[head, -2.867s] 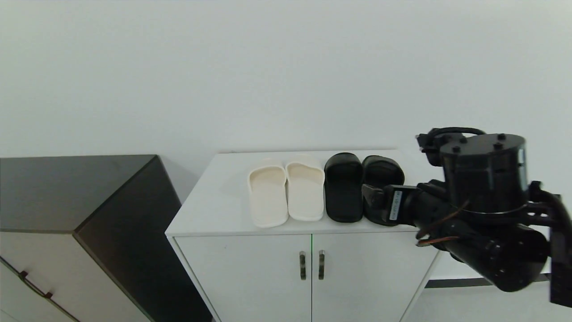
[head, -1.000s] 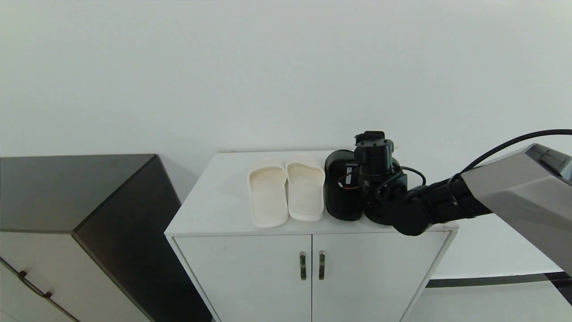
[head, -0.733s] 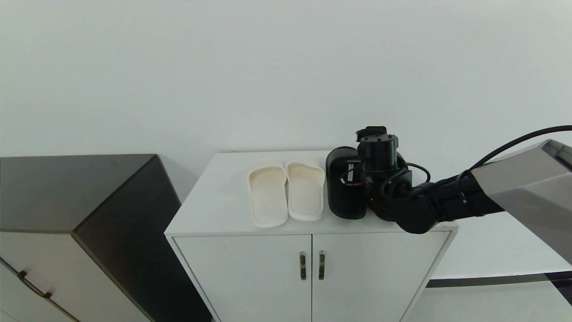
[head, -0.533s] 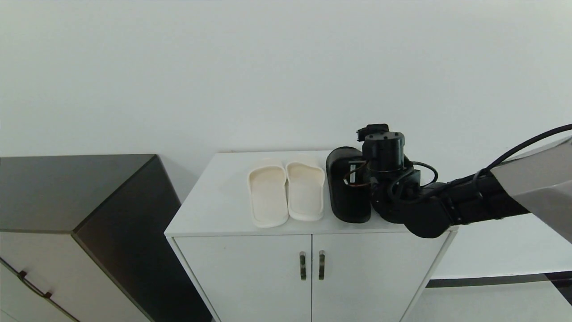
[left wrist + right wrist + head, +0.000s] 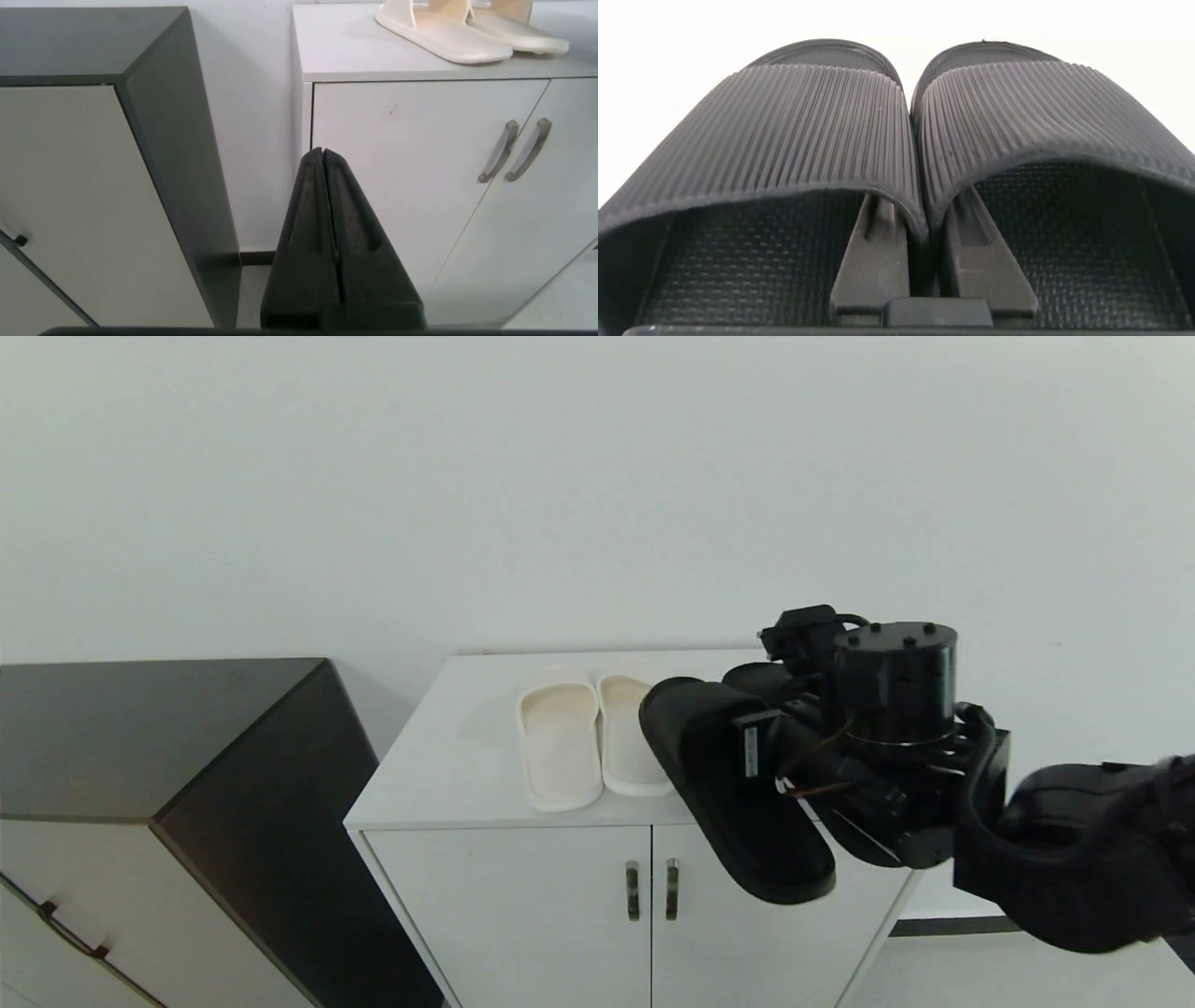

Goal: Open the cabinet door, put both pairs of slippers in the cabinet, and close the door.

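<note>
The right arm (image 5: pixel 896 709) reaches in from the right with its wrist level with the cabinet top. It holds the black slippers (image 5: pixel 738 803) in the air in front of the right door (image 5: pixel 794 933). In the right wrist view the right jaws have one finger (image 5: pixel 868 252) inside each slipper and pinch the two touching inner walls together. The left jaws are pressed flat together, held low before the gap between the white cabinet (image 5: pixel 523 905) and a dark cabinet (image 5: pixel 187 737).

There are four slippers in two pairs. The white slippers (image 5: pixel 597 733) lie side by side on the cabinet top. Both of the white cabinet's doors are shut, and their two handles (image 5: pixel 652 889) sit side by side at the middle seam.

Half a second ago the black pair was on the top beside the white pair. Now it is lifted off and drawn toward the robot, heels tipped down. The white pair has not moved.
</note>
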Controlling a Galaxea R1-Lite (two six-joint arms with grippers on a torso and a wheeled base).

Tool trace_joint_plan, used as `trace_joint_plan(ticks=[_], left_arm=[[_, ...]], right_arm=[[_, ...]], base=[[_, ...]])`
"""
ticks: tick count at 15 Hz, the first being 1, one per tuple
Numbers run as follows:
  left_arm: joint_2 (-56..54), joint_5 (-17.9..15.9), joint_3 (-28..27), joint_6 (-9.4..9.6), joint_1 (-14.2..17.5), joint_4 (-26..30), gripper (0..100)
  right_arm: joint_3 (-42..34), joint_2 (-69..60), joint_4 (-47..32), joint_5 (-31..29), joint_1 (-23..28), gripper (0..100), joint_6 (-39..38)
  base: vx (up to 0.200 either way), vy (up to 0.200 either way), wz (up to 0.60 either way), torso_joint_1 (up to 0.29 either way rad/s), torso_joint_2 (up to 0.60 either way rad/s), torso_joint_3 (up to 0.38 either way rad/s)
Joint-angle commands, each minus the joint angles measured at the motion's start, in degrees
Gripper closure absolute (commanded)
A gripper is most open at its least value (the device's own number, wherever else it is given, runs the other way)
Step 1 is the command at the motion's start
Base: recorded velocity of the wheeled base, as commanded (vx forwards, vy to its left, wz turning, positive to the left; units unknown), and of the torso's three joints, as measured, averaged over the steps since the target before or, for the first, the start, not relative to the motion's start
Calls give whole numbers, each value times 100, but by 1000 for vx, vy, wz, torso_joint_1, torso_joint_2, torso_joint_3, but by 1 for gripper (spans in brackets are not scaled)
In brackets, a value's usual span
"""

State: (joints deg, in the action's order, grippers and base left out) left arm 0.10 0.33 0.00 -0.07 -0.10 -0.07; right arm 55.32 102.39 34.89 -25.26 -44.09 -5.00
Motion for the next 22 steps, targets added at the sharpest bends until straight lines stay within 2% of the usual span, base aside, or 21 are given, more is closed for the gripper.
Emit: trace_joint_plan(ticks=[1, 3, 6, 12, 21, 22], left_arm=[[8, 2, 0, -1, 1, -1, 100], [8, 2, 0, -1, 1, -1, 100], [8, 2, 0, -10, 1, -1, 100], [8, 2, 0, -1, 1, -1, 100], [8, 2, 0, -1, 1, -1, 100], [8, 2, 0, -1, 1, -1, 100]], right_arm=[[-927, -984, 0, 856, -381, 100, -300], [-1111, -1256, -175, 1339, -460, 100, -388], [-1146, -1388, -501, 1603, -486, 100, -405], [-1322, -1511, -483, 1647, -530, 100, -405], [-1524, -1555, -448, 1770, -539, 100, -362], [-1559, -1546, -342, 1752, -539, 100, -362]], base=[[0, 0, 0, 0, 0, 0], [0, 0, 0, 0, 0, 0], [0, 0, 0, 0, 0, 0], [0, 0, 0, 0, 0, 0], [-200, 0, 0, 2, 1, 1], [0, 0, 0, 0, 0, 0]])
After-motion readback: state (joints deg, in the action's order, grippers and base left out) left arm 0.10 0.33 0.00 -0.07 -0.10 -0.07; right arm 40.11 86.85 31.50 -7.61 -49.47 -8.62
